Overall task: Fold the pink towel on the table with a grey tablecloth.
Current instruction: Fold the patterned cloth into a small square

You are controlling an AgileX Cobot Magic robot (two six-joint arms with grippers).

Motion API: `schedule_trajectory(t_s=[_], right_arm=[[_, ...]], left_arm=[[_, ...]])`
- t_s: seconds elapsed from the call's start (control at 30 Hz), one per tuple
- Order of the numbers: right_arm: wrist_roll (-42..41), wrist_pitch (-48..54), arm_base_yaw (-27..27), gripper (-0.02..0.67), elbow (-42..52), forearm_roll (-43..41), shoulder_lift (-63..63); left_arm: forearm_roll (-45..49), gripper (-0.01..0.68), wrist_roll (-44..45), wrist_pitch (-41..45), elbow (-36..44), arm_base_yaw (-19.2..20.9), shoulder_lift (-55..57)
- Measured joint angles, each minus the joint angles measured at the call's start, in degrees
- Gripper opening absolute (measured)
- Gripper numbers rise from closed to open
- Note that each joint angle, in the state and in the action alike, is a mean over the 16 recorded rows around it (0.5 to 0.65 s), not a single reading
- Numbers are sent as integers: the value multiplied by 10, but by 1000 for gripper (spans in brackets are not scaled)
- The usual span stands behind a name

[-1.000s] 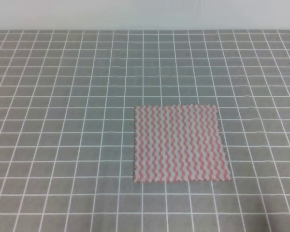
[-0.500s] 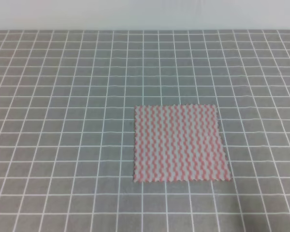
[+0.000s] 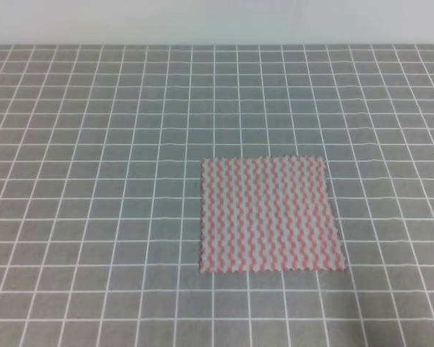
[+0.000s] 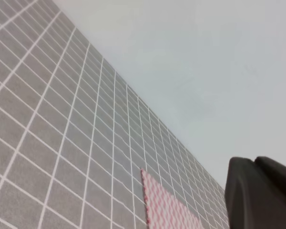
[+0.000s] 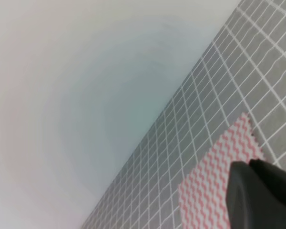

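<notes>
Nothing folded yet: pink towel (image 3: 270, 214) lying flat, single layer, all four serrated edges exposed, no crease visible. Whole fold left to do, as judged from this lie. Nearest to camera, a bare strip of the grey gridded worktop (image 3: 94, 217) just in front of the towel's near edge; towel itself right of the worktop's centre line, in the nearer half. No end effector in the high view. Left end effector (image 4: 262, 193) seen only as a dark housing at the corner of its wrist view, towel corner just beside it in frame; open or closed cannot be told. Right end effector (image 5: 262, 195) likewise a dark block, towel just beyond; state cannot be told. Beyond the towel, more grid cloth, then a pale wall (image 3: 217, 22) at the far edge. No obstruction seen around the towel.
</notes>
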Motion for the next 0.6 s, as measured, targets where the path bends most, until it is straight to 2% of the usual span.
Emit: schedule_trajectory(t_s=[0.3,0.6], right_arm=[[-4,-7,0,-17,0,40,0],[-60,-9,0,-17,-5,47,12]], left_arm=[[-2,-2,0,-21,1,0,-2],[-3,-2,18,-33,-7,0,2]])
